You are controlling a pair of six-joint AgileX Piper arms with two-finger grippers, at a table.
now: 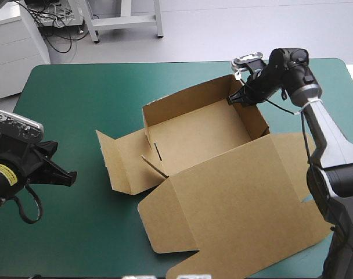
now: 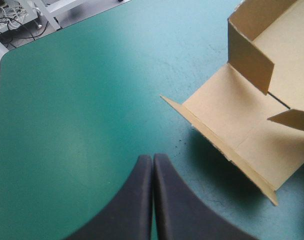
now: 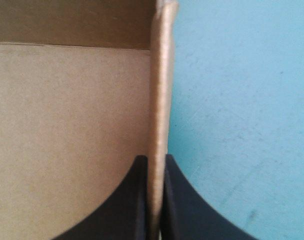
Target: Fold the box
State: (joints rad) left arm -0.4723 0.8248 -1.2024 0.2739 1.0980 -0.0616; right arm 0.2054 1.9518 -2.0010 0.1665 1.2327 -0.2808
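Box (image 1: 205,145) of brown board sits half formed as an open tray near the middle of the teal-green counter (image 1: 78,93). Right fingers (image 3: 127,210), black, are clamped on the box's right wall close to its far right corner, with the thin upright sheet pinched between them. The tray's floor lies to one side of them and bare counter to the other.

Outward from that grip, the box's far wall and right wall stand upright. The wide lid panel lies flat on the near side of the box.

On the box's left side a wall panel lies flat on the counter, its long edge running near to far, and a small tab is part raised beside it. Left fingers (image 2: 132,200) are pressed together in a point and hold nothing. They are well apart from the box, off its left side.

The left arm looks nearer the flat panel, so raising it probably falls to that arm.
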